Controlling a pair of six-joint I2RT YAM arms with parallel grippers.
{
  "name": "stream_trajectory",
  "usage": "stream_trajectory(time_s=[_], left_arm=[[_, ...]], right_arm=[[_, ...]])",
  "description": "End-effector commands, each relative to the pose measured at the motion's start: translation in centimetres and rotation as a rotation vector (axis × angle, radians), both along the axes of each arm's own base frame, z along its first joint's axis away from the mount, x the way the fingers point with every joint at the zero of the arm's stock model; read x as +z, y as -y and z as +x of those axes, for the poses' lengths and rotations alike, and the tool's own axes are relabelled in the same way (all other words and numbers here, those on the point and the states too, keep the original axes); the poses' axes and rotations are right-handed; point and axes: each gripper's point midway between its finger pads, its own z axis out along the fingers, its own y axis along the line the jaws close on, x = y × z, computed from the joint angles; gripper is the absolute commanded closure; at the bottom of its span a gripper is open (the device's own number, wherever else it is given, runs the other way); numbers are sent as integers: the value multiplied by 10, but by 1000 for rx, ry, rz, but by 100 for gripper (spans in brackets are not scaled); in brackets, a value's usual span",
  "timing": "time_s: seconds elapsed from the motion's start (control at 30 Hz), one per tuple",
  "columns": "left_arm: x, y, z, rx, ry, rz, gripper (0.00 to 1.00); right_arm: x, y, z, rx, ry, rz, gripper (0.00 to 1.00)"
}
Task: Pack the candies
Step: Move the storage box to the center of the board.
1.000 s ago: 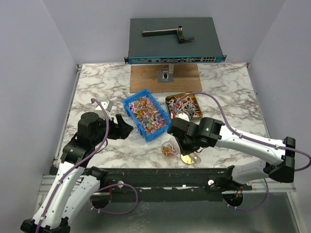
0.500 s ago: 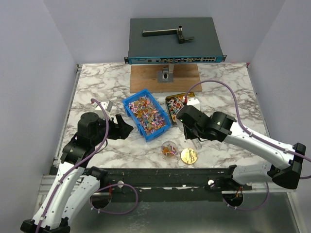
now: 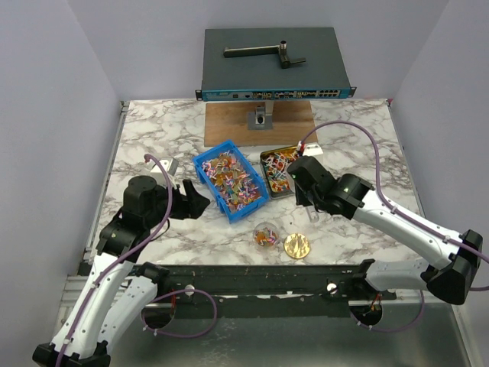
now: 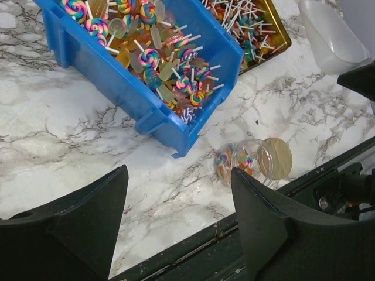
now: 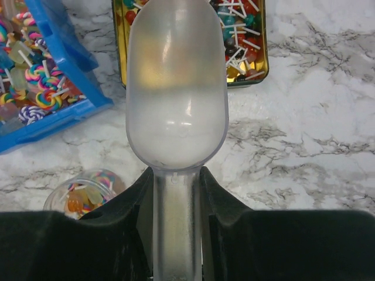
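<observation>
Small candies [image 3: 280, 164] fill a gold tin [image 3: 264, 167] right of the blue bin [image 3: 205, 180], which holds swirl lollipops [image 3: 231, 179]. My right gripper [image 3: 296, 186] is shut on the handle of a clear plastic scoop [image 5: 177, 88]. The scoop is empty and hovers over the tin's near edge [image 5: 265, 58]. A small clear jar [image 3: 265, 235] with a few sweets stands near the front, its gold disc lid [image 3: 296, 245] beside it. My left gripper [image 3: 195, 200] is open and empty, left of the bin; its wrist view shows the jar [image 4: 237, 164].
A wooden board [image 3: 260, 122] and a dark network switch [image 3: 275, 65] on a stand sit at the back. The table's front rail [image 3: 252, 275] runs just below the jar and lid.
My right gripper has carried the scoop from over the jar back and to the right, over the gold tin. The left arm has not moved.
</observation>
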Motion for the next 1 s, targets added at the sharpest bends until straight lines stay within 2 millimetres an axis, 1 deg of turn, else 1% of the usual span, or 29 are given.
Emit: stream_trajectory(time_s=[0.0, 0.13, 0.27, 0.37, 0.5, 0.63, 0.77, 0.93, 0.97], left_arm=[[-7, 3, 3, -3, -35, -5, 27], [-6, 12, 5, -28, -75, -37, 27], [5, 27, 7, -74, -108, -90, 26], [12, 37, 12, -85, -129, -109, 26], [15, 55, 18, -103, -168, -125, 26], [21, 78, 26, -126, -195, -138, 26], [29, 104, 35, -152, -219, -150, 28], [37, 140, 49, -173, -245, -173, 29], [41, 146, 54, -175, -244, -181, 30]], right_arm=[[4, 6, 22, -25, 89, -24, 99], [2, 11, 26, -31, 108, -37, 99], [8, 13, 27, -33, 132, -27, 99], [11, 12, 24, -18, 140, 0, 99], [15, 10, 19, 0, 146, 45, 99], [24, 6, 11, 30, 154, 107, 99], [31, 13, 7, 24, 178, 119, 99], [48, 16, 2, 27, 216, 177, 99], [50, 17, 0, 26, 223, 190, 99]])
